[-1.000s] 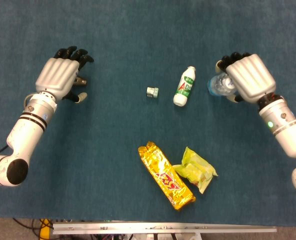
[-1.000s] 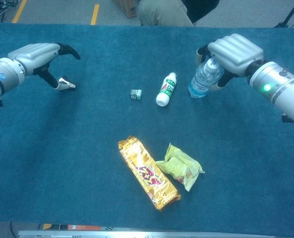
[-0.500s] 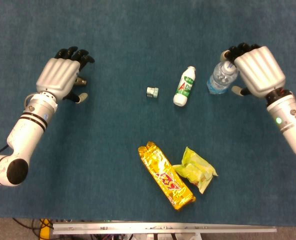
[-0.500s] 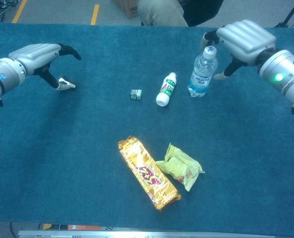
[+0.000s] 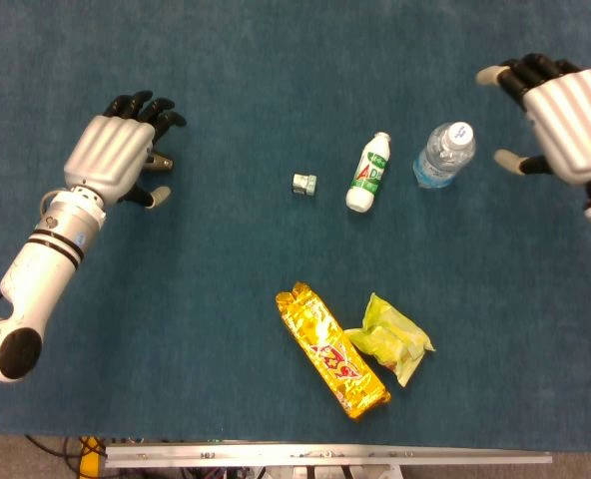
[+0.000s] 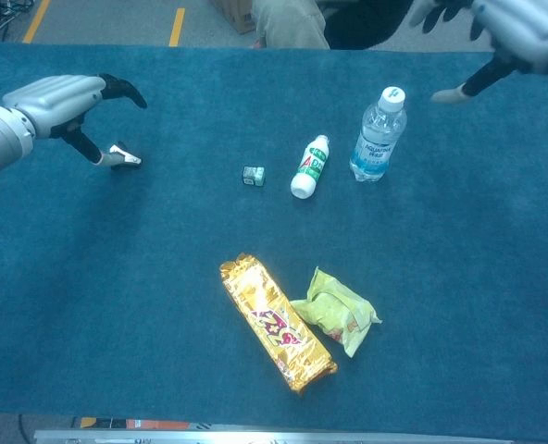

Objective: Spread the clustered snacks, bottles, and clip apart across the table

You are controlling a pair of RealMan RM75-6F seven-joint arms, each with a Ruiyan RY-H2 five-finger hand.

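A clear water bottle (image 5: 443,155) (image 6: 378,136) stands upright at the right of the blue table. To its left a small white bottle (image 5: 368,172) (image 6: 308,166) lies on its side, and further left sits a small box (image 5: 304,184) (image 6: 253,176). Nearer the front, a gold snack pack (image 5: 332,349) (image 6: 277,323) lies touching a green snack bag (image 5: 392,338) (image 6: 334,311). My right hand (image 5: 565,120) (image 6: 515,23) hovers open, up and to the right of the water bottle, apart from it. Far left, my left hand (image 5: 116,150) (image 6: 66,97) is low over the cloth, fingers arched, holding nothing.
The table's metal front edge (image 5: 325,456) runs along the bottom. A seated person (image 6: 292,18) is just beyond the far edge. Bare blue cloth (image 5: 176,299) lies between my left hand and the snacks.
My right hand has let go of the water bottle and pulled away up and to the right; the bottle stays upright. My left hand has barely moved.
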